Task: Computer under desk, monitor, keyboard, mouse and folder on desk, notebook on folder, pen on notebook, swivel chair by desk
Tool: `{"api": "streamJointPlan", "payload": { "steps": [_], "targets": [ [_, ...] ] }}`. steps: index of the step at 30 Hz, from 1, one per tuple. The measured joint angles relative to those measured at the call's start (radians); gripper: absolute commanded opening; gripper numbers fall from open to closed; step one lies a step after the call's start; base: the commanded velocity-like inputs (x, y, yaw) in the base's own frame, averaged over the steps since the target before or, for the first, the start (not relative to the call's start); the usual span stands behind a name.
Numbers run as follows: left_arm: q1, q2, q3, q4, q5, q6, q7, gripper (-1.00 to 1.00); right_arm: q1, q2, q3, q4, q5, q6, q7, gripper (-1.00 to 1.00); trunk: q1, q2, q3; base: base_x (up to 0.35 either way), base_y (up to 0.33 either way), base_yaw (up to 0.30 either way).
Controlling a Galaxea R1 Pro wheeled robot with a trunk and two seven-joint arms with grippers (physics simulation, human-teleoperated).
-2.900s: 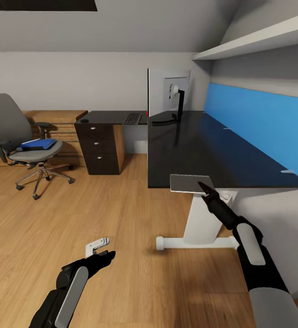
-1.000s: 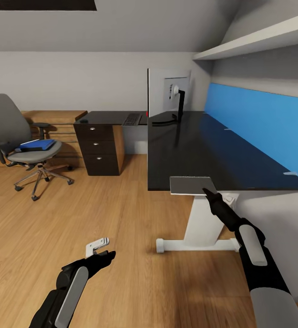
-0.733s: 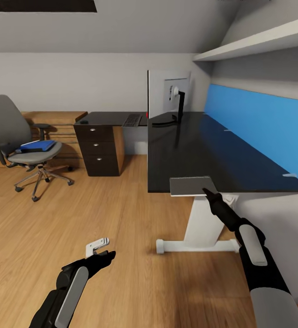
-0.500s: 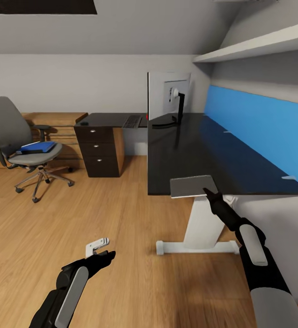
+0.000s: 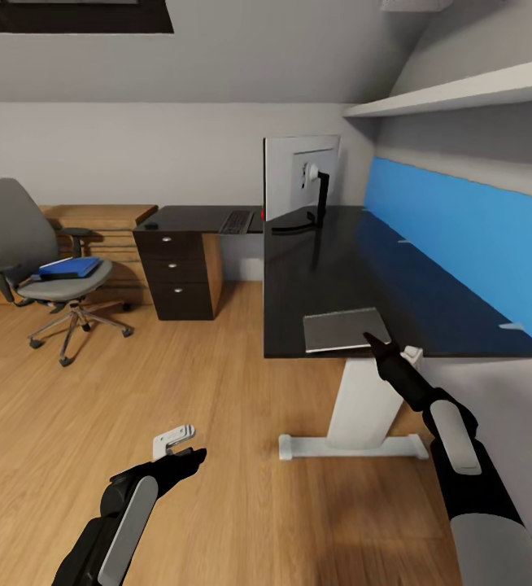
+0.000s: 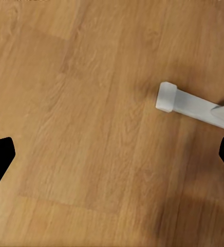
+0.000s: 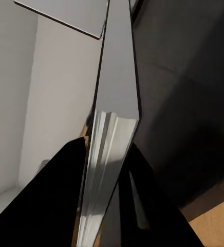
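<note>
The right end effector point(image 5: 374, 343) is clamped on one corner of the notebook point(image 5: 343, 329), a thin, stiff-looking slab held in the air at the near edge of the desk point(image 5: 355, 268). Light as it seems, such a corner pinch could let it pivot; the left end effector point(image 5: 174, 441) hangs apart, empty

One of each, bar the drawers.
One table point(image 5: 339, 268), one monitor point(image 5: 300, 175), one keyboard point(image 5: 236, 221), one notebook point(image 5: 343, 330), one swivel chair point(image 5: 30, 252), one folder point(image 5: 69, 267); three drawers point(image 5: 176, 273) under the table.

Wood floor point(image 5: 217, 391), grey walls point(image 5: 136, 155) — blue panel point(image 5: 461, 228).
</note>
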Motion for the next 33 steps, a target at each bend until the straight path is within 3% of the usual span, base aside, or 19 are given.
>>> {"api": "streamJointPlan", "payload": {
  "steps": [12,17,18,25,33],
  "targets": [
    [0.000,0.000,0.000,0.000,0.000,0.000,0.000,1.00,0.000,0.006,0.003,-0.003,0.005,-0.005,0.009,-1.00,-0.046,0.084,0.040,0.000,0.000,0.165],
    [0.000,0.000,0.000,0.000,0.000,0.000,-0.001,1.00,0.000,0.009,0.010,-0.020,0.009,-0.006,0.007,-1.00,-0.046,0.084,0.042,0.000,0.000,0.257],
    [0.000,0.000,0.000,0.000,0.000,0.000,-0.001,1.00,0.000,0.013,0.040,-0.035,0.029,-0.008,0.005,-1.00,-0.046,0.084,0.043,0.000,0.000,0.265],
    [0.000,0.000,0.000,0.001,0.000,-0.001,-0.002,1.00,0.000,0.028,0.122,-0.067,0.130,-0.018,0.002,-1.00,-0.046,0.084,0.044,0.022,0.019,0.274],
    [0.000,0.000,0.000,0.001,0.000,-0.001,-0.003,1.00,0.004,0.074,0.151,-0.081,0.232,-0.024,0.006,-1.00,-0.047,0.084,0.044,0.196,0.176,0.279]
  ]
}}
